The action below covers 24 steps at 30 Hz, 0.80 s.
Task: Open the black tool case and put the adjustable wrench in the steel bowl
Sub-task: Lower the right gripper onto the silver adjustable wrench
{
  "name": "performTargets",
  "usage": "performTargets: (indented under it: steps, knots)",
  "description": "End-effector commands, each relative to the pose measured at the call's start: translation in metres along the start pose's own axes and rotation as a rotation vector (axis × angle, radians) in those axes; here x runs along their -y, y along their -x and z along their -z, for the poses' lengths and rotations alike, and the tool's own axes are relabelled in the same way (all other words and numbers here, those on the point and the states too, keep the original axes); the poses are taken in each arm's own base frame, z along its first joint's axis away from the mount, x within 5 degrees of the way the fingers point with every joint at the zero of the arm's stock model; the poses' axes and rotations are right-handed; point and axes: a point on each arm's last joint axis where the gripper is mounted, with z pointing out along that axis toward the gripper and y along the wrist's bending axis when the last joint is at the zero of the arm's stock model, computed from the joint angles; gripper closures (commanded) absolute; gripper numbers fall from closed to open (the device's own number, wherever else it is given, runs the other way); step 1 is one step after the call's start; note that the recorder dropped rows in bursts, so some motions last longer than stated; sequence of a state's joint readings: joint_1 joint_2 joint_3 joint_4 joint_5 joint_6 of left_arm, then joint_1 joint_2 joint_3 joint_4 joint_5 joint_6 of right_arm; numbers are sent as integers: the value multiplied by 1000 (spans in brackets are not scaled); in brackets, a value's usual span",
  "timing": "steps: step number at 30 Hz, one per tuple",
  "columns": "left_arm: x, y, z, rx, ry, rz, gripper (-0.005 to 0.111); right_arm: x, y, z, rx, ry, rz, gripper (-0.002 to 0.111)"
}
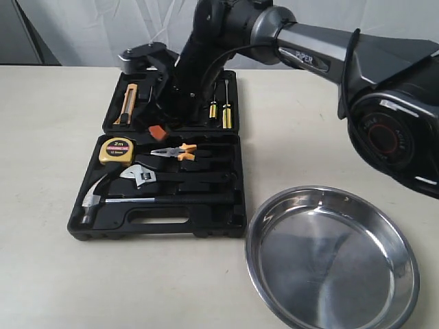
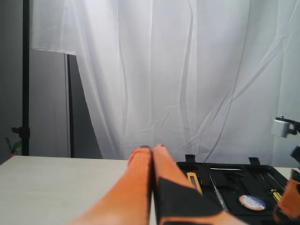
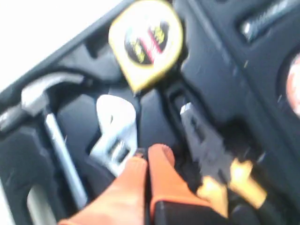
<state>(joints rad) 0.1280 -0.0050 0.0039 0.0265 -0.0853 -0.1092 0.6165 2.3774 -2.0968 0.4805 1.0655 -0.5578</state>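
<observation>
The black tool case [image 1: 158, 223] lies open and flat on the table, with its lid folded back. In a recess of the near half lies the adjustable wrench [image 1: 147, 177], silver head to the left. My right gripper [image 1: 158, 130] reaches across and hangs over the case near the hinge. It is shut [image 3: 149, 157] with nothing between its fingers, well above the case. The steel bowl [image 1: 329, 260] sits empty at the front right. My left gripper [image 2: 151, 150] is shut and empty, off to the side of the case [image 2: 234, 178].
The near half also holds a yellow tape measure [image 1: 115, 149], orange-handled pliers [image 1: 175, 152] and a claw hammer [image 1: 92, 199]. A utility knife [image 1: 129, 103] and screwdrivers [image 1: 218, 110] sit in the lid. The right arm's big joint [image 1: 391, 137] hangs above the bowl.
</observation>
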Motion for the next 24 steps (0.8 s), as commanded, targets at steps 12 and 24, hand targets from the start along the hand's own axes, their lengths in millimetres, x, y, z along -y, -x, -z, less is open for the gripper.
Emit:
performTargets:
  steps: [12,24]
  knots:
    - [0,1,0,4,-2,1,106,23,48,19,442,-533,211,108]
    - [0,1,0,4,-2,1,106,33,-2,9,-93,-566,6,108]
